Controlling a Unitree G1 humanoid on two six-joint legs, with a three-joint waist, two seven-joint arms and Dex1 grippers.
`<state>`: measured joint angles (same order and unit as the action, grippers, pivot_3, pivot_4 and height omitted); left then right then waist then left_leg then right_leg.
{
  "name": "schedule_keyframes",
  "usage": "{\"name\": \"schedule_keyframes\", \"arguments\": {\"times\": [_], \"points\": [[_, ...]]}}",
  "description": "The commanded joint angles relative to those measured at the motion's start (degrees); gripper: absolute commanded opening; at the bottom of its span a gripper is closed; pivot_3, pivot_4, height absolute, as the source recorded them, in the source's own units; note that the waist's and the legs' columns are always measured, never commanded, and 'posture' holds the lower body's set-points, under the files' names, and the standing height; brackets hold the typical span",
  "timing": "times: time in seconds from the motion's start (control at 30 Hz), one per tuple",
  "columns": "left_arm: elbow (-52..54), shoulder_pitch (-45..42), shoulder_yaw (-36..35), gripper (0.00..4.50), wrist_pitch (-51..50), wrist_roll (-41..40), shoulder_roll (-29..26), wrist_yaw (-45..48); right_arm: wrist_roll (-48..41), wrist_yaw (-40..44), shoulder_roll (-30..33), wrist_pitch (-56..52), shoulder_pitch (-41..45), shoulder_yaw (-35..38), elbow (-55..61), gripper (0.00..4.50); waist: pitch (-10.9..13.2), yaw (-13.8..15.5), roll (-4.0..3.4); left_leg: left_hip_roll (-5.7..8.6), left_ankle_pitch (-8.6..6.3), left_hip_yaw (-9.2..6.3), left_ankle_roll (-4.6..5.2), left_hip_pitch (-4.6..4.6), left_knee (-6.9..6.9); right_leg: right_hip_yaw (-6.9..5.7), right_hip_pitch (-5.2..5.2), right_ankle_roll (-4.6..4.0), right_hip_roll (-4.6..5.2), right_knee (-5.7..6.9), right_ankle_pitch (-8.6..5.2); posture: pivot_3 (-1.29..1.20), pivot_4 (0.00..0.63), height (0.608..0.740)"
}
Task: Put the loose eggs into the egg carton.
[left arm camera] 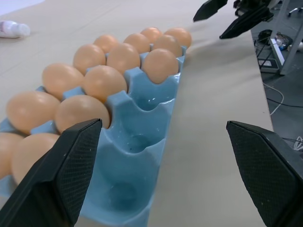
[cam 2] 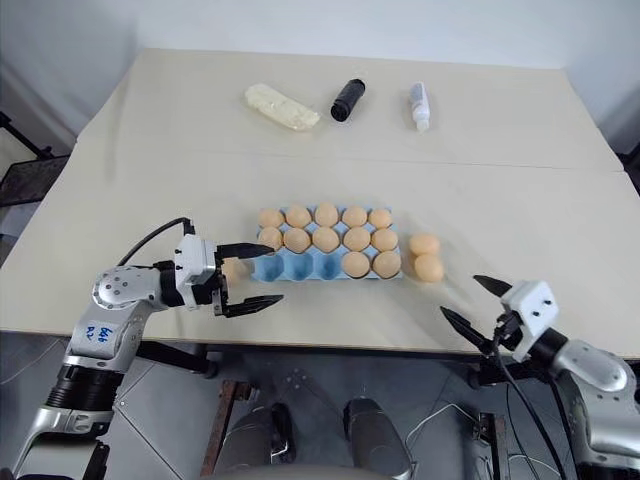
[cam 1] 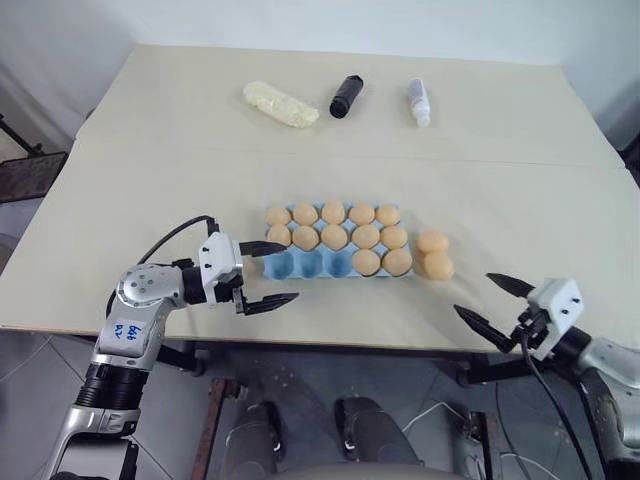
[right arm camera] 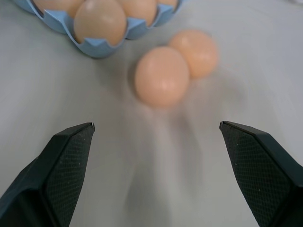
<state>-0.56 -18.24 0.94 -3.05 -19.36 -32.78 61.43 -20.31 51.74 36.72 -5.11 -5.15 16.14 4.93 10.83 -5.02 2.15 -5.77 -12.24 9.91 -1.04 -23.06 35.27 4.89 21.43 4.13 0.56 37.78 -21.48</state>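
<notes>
The light blue egg carton (cam 1: 312,264) lies near the table's front edge, with its back and middle rows full of tan eggs. Its front row has two eggs at the right end and three bare cups (left arm camera: 135,142). Two loose eggs (cam 1: 434,254) touch each other just right of the carton (right arm camera: 162,75). A small tan rounded shape (cam 2: 234,268) shows just left of the carton, and I cannot tell whether it is an egg. My left gripper (cam 1: 290,270) hangs open at the carton's left front corner, holding nothing. My right gripper (cam 1: 474,293) is open and holds nothing, in front of the loose eggs at the table edge.
At the back of the table lie a pale yellow lumpy oblong (cam 1: 281,104), a black cylinder (cam 1: 346,96) and a white bottle (cam 1: 418,102). The table's front edge (cam 1: 380,345) runs just below both grippers. Bare tabletop lies between the carton and the back objects.
</notes>
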Motion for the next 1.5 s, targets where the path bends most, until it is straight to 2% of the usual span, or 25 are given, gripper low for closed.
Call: {"name": "schedule_keyframes", "arguments": {"times": [0.03,0.13,0.33,0.43,0.67,0.9,1.1,1.23,1.43,1.5], "points": [[2.16,1.11,-1.58,4.50,0.62,-0.49,-1.15,-0.34,0.51,0.89,0.98,-1.56,3.90,-2.87,-1.63,4.45,0.00,0.04,0.00,0.00,0.00,0.01,0.00,0.00,0.00,0.00,0.00,0.00,0.00,-0.01,0.00,0.00,0.150,0.740],[2.98,1.97,-2.07,4.50,0.44,-0.69,-1.40,-0.92,1.27,1.21,0.59,-1.26,6.72,-5.02,-3.95,4.45,0.00,0.17,0.00,-0.01,0.00,0.02,0.00,-0.02,0.00,-0.01,0.02,0.00,0.00,-0.01,0.00,0.00,0.150,0.740],[5.89,4.51,-3.62,4.50,-0.35,-0.92,-2.24,-2.71,3.77,0.71,-2.37,2.21,16.02,-8.74,-15.75,4.45,0.01,0.13,-0.01,0.02,0.01,0.05,0.03,-0.03,0.04,0.00,0.02,0.00,0.03,-0.01,0.00,0.00,0.150,0.740],[6.33,4.90,-4.34,4.50,-0.52,-0.87,-2.69,-3.31,4.11,0.62,-3.23,3.85,17.11,-8.94,-18.07,3.82,0.01,0.16,-0.01,-0.02,0.01,0.01,0.01,-0.03,0.02,-0.03,0.03,-0.01,-0.02,0.00,-0.01,0.00,0.150,0.740],[7.06,6.85,-6.35,4.50,-0.51,-1.05,-3.69,-4.51,2.77,1.88,-3.82,5.21,15.12,-8.97,-15.13,1.47,0.01,0.15,-0.01,-0.01,0.01,0.03,0.01,-0.03,0.03,-0.02,0.02,0.00,0.01,0.01,-0.01,0.00,0.150,0.740],[4.95,10.96,-12.45,4.50,0.67,-1.07,-4.69,-7.41,-1.89,2.20,-1.36,-1.84,11.02,-7.82,0.60,1.47,0.02,-0.14,-0.02,-0.03,-0.02,0.03,-0.02,-0.04,-0.02,-0.01,0.05,-0.01,0.01,0.01,-0.01,0.00,0.150,0.740],[5.10,13.61,-14.96,4.50,0.73,-1.23,-4.71,-8.65,-5.09,-1.06,-3.45,-10.74,17.39,-11.68,9.54,1.47,0.02,-0.01,-0.01,-0.05,-0.16,0.00,-0.25,-0.02,-0.02,-0.05,0.06,-0.05,0.02,0.06,0.01,0.00,0.150,0.740],[5.66,14.09,-14.94,4.50,0.64,-1.22,-4.42,-9.19,-2.48,-1.58,-6.04,-10.66,21.79,-16.82,9.65,1.47,0.01,0.08,0.00,-0.05,-0.17,0.00,-0.27,-0.04,-0.08,-0.09,0.08,-0.11,0.05,0.02,-0.01,0.00,0.150,0.740],[7.66,15.33,-15.02,4.50,0.21,-1.76,-3.92,-10.30,4.28,-2.96,-9.17,-7.48,26.16,-23.42,2.25,1.47,0.00,0.20,0.01,-0.04,-0.12,0.04,-0.10,-0.14,-0.11,-0.12,0.15,-0.14,0.05,-0.14,-0.04,0.00,0.150,0.740],[8.38,15.83,-15.07,4.50,0.01,-1.96,-3.83,-10.68,5.00,-3.02,-10.41,-6.38,26.85,-24.55,1.02,1.96,0.00,0.16,0.01,-0.05,-0.13,0.05,-0.08,-0.16,-0.11,-0.12,0.14,-0.14,0.05,-0.17,-0.06,0.00,0.150,0.740]]}}
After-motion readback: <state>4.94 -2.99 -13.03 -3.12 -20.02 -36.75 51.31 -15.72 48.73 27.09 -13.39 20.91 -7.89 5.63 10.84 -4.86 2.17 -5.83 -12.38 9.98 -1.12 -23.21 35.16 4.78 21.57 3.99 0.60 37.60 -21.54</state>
